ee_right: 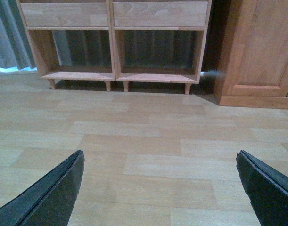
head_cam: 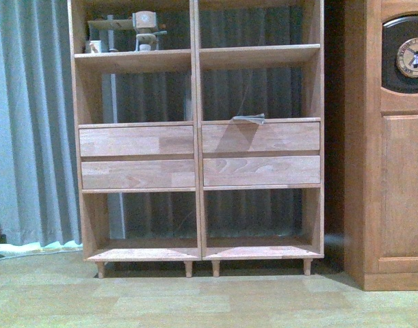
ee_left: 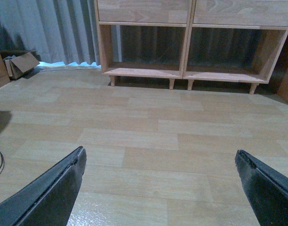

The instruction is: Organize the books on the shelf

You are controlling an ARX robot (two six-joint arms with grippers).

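Note:
The light-wood shelf (head_cam: 197, 89) fills the front view, with open square compartments, four drawer fronts (head_cam: 137, 141) and short peg legs. A slim grey-teal book (head_cam: 250, 118) lies flat at the front edge of the middle right compartment, above the drawers. The pale blue-white book is out of view. Neither arm shows in the front view. My left gripper (ee_left: 159, 151) hangs open over bare wood-pattern floor, well short of the shelf (ee_left: 186, 47). My right gripper (ee_right: 159, 153) is likewise open over the floor, facing the shelf (ee_right: 111, 47), nothing between its fingers.
A darker wooden cabinet (head_cam: 400, 171) with a clock (head_cam: 412, 57) stands right of the shelf, also visible as the cabinet (ee_right: 257, 52). Grey curtains (head_cam: 31, 123) hang behind and to the left. Small objects (head_cam: 146, 31) occupy the top left compartment. A cardboard box (ee_left: 21, 63) lies by the curtain.

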